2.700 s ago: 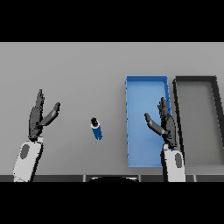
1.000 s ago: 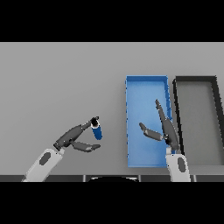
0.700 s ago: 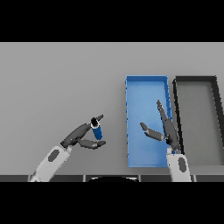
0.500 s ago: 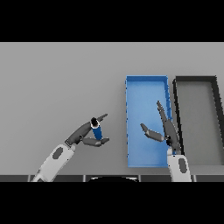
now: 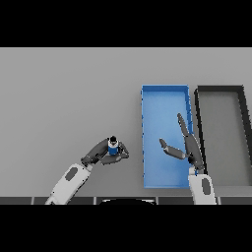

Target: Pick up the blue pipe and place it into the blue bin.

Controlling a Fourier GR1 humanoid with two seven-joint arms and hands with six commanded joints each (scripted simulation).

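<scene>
The blue pipe (image 5: 113, 146) is a short blue cylinder with a dark top, left of the blue bin. My left hand (image 5: 101, 153) has its fingers and thumb curled round it, so only the pipe's upper part shows. The blue bin (image 5: 164, 99) is a long open tray right of centre. My right hand (image 5: 188, 146) hovers open over the bin's near right part, fingers straight and thumb spread toward the left.
A dark grey bin (image 5: 222, 92) of the same shape stands directly right of the blue bin, side by side with it. The grey table (image 5: 64, 93) stretches to the left and back.
My left hand swung in from the left and closed its fingers round the pipe. The pipe now stands slightly lower in view. My right hand tilted over the bin and stays open.
</scene>
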